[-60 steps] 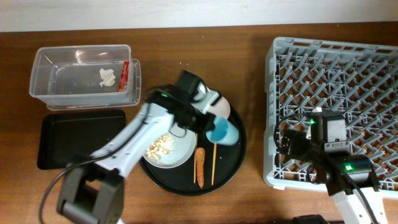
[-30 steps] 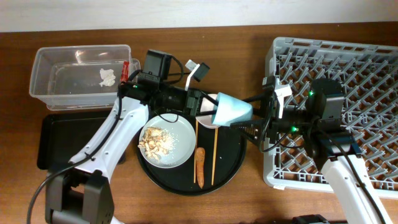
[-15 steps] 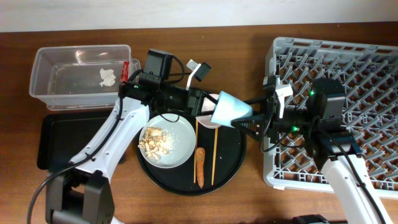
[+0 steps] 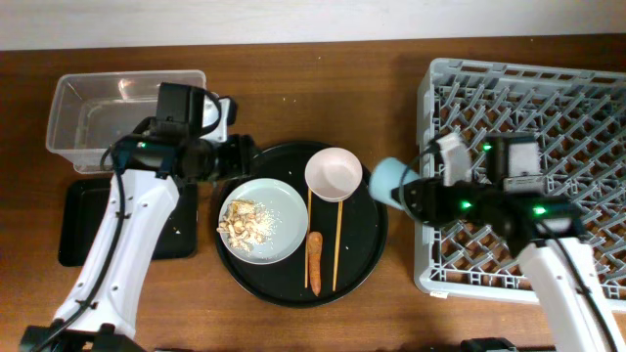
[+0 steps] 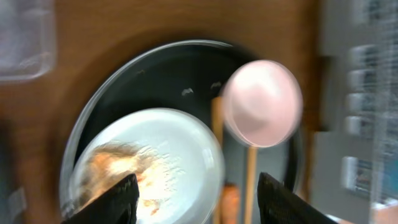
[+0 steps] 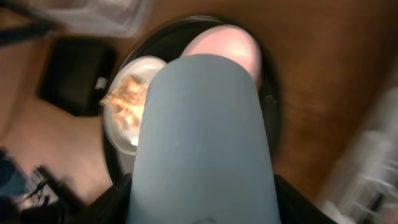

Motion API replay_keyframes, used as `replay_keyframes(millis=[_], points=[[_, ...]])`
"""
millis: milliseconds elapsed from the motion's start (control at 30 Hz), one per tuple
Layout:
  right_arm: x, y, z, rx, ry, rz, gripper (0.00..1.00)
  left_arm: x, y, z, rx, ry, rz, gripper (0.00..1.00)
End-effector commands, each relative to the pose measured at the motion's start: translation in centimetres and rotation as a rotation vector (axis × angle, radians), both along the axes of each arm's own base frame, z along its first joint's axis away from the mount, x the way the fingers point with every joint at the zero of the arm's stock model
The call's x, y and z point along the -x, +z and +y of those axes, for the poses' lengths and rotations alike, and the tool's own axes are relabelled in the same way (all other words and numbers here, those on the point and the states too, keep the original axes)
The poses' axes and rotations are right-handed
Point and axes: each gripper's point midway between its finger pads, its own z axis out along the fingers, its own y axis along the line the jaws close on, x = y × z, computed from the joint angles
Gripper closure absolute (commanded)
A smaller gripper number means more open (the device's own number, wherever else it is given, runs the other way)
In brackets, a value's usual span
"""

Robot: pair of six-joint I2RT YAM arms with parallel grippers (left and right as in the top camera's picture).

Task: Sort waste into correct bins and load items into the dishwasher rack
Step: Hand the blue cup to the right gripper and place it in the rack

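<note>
Loading step: our right gripper (image 4: 409,196) clamps the light-blue cup (image 4: 388,182) just left of the dishwasher rack (image 4: 509,73), so we judge it must next travel right; left gripper (image 5: 196,202) spread, empty.

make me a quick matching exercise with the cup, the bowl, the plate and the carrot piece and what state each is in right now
1 light-blue cup
2 white bowl
3 grey plate
4 carrot piece

a holds the food scraps
b lies by the chopsticks
c empty, mouth up
d gripped by the right claw

Pairs: 1-d, 2-c, 3-a, 4-b
</note>
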Motion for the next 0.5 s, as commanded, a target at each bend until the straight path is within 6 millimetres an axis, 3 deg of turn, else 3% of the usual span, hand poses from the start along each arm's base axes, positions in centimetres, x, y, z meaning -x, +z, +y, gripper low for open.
replay_keyframes(millis=[0,133,200,267,333,467], points=[[-0.6,2.7,-7.3,0.192,-0.252,0.011,0.57,0.1,-0.3,5.0,-0.199,0.123,0.000,0.39],[1.3,3.2,-16.9,0.263,-0.588,0.102,0.57,0.4,-0.5,5.0,-0.209,0.109,0.009,0.34],[3.5,2.4,-22.7,0.328,-0.830,0.183,0.57,0.5,-0.5,5.1,-0.213,0.102,0.011,0.34],[5.7,1.3,-27.2,0.366,-1.033,0.270,0.57,0.5,-0.5,5.1,-0.213,0.102,0.012,0.34],[6.5,0.6,-28.8,0.348,-1.104,0.316,0.58,0.5,-0.5,5.1,-0.213,0.102,0.013,0.34],[7.6,-2.9,-31.0,0.356,-1.146,0.479,0.57,0.5,-0.5,5.1,-0.213,0.102,0.013,0.34]])
